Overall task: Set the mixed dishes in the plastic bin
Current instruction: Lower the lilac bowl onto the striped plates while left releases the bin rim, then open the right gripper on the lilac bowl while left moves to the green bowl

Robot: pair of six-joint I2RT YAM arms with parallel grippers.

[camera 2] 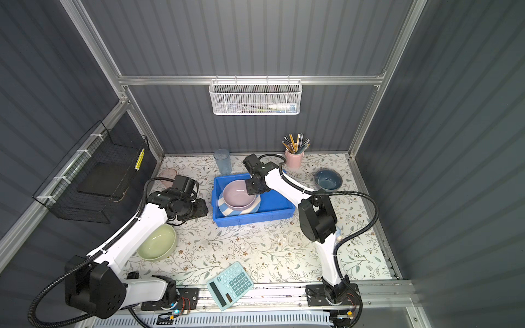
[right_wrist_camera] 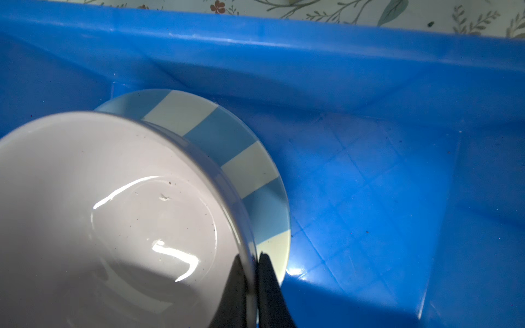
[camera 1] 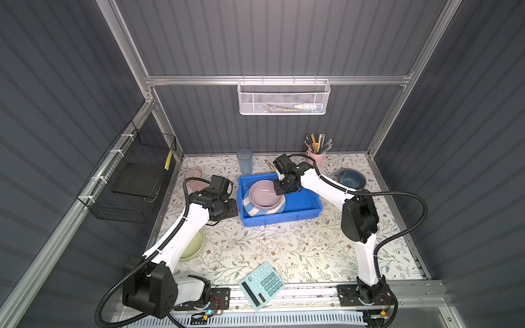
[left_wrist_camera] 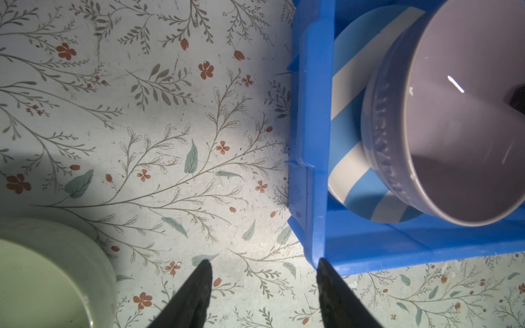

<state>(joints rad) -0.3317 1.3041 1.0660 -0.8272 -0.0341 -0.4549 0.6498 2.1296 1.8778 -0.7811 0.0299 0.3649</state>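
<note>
Inside the bin [camera 1: 281,221], the pink bowl [camera 1: 264,194] sat on the striped plate [camera 1: 252,212] with the right tool [right_wrist_camera: 251,255] pinching its rim and the left tool [left_wrist_camera: 264,262] spread empty nearby, while the green bowl [camera 2: 157,241], blue bowl [camera 1: 351,179], blue tumbler [camera 1: 245,162] and pink tumbler [camera 1: 194,176] remained on the tabletop [camera 1: 284,250].

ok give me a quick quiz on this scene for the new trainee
1. True or false: the pink bowl sits on the striped plate inside the blue bin.
2. Which gripper pinches the pink bowl's rim? A the left, B the right, C neither.
3. How many bowls stand on the table outside the bin?

Key
1. True.
2. B: the right gripper is shut on the rim.
3. Two: the pale-green bowl and the dark-blue bowl.
</note>
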